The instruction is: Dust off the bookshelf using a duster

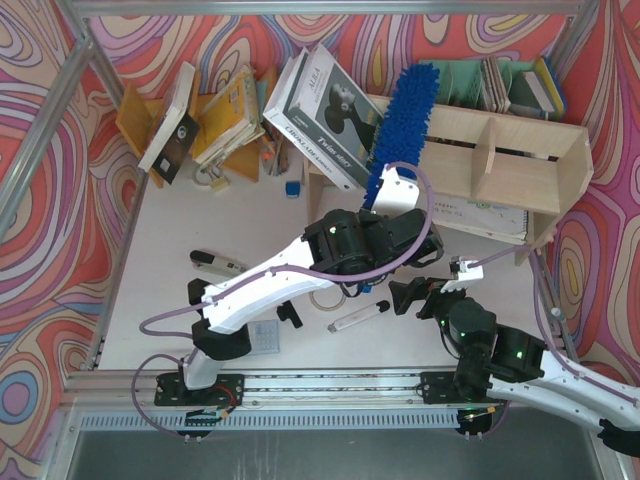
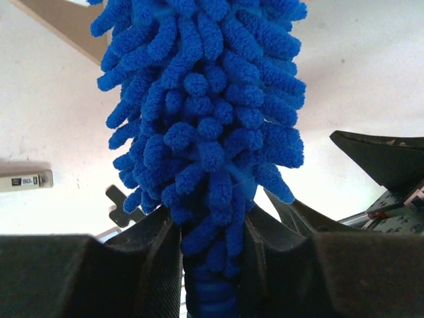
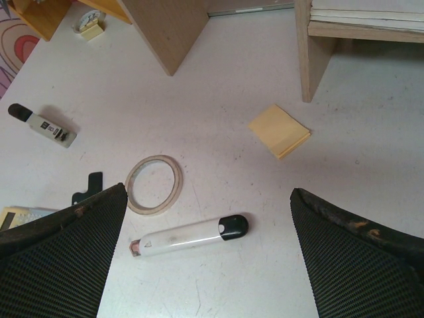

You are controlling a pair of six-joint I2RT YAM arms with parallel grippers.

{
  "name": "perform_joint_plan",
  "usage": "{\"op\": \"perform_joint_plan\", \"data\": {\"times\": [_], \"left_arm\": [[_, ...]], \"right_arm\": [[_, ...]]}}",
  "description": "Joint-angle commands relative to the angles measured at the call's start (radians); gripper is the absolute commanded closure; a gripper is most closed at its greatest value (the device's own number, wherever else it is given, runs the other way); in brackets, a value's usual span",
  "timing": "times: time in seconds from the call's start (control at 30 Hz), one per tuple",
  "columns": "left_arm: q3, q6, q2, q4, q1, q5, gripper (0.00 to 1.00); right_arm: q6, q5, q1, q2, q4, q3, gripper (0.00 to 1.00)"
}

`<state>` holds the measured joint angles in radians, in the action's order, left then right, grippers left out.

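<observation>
One end of the duster (image 2: 205, 126) sits clamped in the left gripper (image 2: 213, 255), head over the bookshelf (image 1: 500, 165).

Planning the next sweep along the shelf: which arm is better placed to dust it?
Left. The left pincer is shut on the duster, whose head is at the bookshelf's left end. The right pincer is open and empty, above the marker.
</observation>
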<state>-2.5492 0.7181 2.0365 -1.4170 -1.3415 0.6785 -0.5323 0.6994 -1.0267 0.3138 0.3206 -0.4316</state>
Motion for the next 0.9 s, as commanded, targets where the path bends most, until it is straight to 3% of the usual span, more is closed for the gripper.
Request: {"op": "perform_joint_plan", "data": {"times": [0.0,0.43,0.87], "left_arm": [[-0.023,-0.105,-0.033,0.1,-0.057,0.039,1.0],[0.058,-0.139,-0.134,0.152,-0.082,0.246,1.0],[0.054,-0.146,-0.132,0.124,-0.021,0.196,1.0]], "right_arm": [[-0.009,0.021,0.001,-0.009,0.01,0.007,0.01],[-0.009,0.02,0.001,-0.01,0.01,0.008,0.02],[-0.009,0.018,0.001,-0.001,0.007,0.007,0.02]]}}
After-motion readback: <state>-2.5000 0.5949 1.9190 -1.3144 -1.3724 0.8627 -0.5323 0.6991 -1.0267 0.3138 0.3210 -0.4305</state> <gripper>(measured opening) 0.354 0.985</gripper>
